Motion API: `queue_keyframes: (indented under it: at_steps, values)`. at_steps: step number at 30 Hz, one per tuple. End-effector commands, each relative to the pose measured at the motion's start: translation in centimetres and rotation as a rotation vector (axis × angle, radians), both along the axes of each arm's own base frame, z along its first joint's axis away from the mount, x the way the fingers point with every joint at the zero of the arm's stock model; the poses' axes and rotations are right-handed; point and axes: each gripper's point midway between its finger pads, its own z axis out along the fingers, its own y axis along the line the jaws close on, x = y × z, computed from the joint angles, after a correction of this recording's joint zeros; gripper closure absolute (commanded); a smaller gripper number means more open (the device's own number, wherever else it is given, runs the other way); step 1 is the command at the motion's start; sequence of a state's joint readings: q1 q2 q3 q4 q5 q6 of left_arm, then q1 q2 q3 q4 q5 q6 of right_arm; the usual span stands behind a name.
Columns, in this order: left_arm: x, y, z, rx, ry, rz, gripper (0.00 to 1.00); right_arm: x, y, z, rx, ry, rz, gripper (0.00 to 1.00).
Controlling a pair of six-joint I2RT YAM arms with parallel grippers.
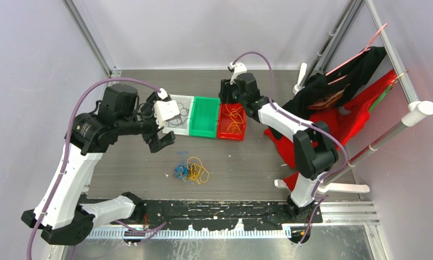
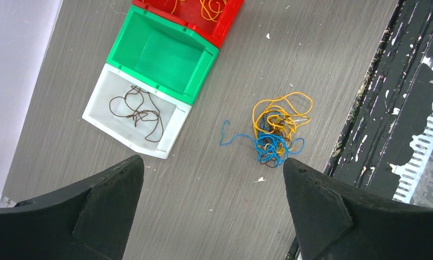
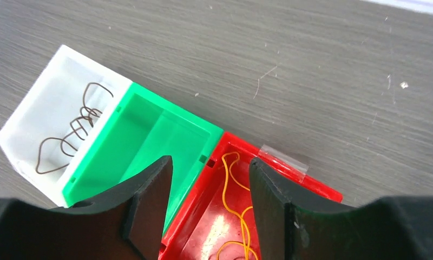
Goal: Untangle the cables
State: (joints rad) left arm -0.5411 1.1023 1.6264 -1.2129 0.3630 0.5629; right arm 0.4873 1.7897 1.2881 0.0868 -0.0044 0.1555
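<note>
Reaching with right gripper [image 3: 210, 203] over red plastic bin [image 3: 317, 187] of thin yellow-orange wires [image 1: 234, 120], jaws apart, empty; hovering left gripper [image 2: 211, 211], spread wide, above tangled yellow-blue-brown cable pile [image 2: 274, 135].

Cable tangle [image 2: 273, 134]: orange-yellow, blue, dark brown
End bin [image 2: 168, 130]: white
Middle bin [image 2: 165, 57]: green
Far bin [image 2: 228, 19]: red
Table [image 2: 214, 216]: grey wood-grain

Cables [image 2: 211, 8] in red bin [image 2: 228, 23] cut off

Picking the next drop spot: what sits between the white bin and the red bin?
A green bin, standing against the white bin and the red bin in one row. It looks empty. This shows most clearly in the left wrist view.
</note>
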Motion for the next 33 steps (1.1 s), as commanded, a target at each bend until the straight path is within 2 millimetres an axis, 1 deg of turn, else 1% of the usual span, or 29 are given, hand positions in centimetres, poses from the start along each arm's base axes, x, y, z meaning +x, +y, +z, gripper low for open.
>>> queue_keyframes:
  at_steps: [1,2,5,7,9,10,14,16,19,22,26,29,33]
  values:
    - [-0.2,0.0,1.2,-0.022,-0.043,-0.018,0.0,-0.8,-1.3,4.9,-0.014,-0.06,-0.036,0.41]
    - [-0.3,0.0,1.2,-0.023,-0.042,-0.017,0.0,-1.3,-1.9,5.2,-0.015,-0.057,-0.053,0.4]
    - [-0.4,-0.1,0.8,-0.021,-0.019,-0.015,0.01,-3.8,-3.2,4.3,-0.002,-0.023,-0.073,0.39]
    - [-0.5,-0.1,0.5,-0.021,-0.002,-0.014,0.0,-5.6,-4.1,3.3,-0.009,0.0,-0.079,0.38]
    - [-0.4,-0.3,0.4,-0.023,0.013,-0.013,0.0,-7.6,-4.8,1.8,-0.026,0.033,-0.081,0.38]
    - [-0.5,-0.4,0.4,-0.025,0.02,-0.013,0.01,-8.4,-5.2,1.7,-0.028,0.035,-0.08,0.38]
    - [-0.4,-0.6,0.5,-0.029,0.031,-0.014,0.01,-11.2,-5.4,-0.2,-0.016,0.076,-0.043,0.41]
    - [-0.5,-0.6,0.5,-0.03,0.031,-0.016,0.01,-12.0,-5.5,-0.9,-0.017,0.09,-0.035,0.44]
    - [-0.5,-0.5,0.4,-0.028,0.029,-0.015,0.01,-12.0,-5.7,-2.0,-0.025,0.102,-0.049,0.54]
    - [-0.5,-0.4,0.6,-0.03,0.023,-0.014,0.01,-11.1,-5.6,-2.5,-0.05,0.101,-0.062,0.63]
    - [-0.7,-0.2,0.6,-0.027,0.018,-0.013,0.01,-9.6,-5.3,-2.0,-0.072,0.067,-0.072,0.71]
    - [-0.8,-0.1,0.5,-0.019,0.015,-0.013,0.0,-8.6,-5.1,-1.8,-0.093,0.049,-0.071,0.75]
    - [-0.8,-0.1,0.5,-0.02,0.009,-0.014,0.0,-7.6,-4.2,-2.1,-0.103,0.051,-0.052,0.82]
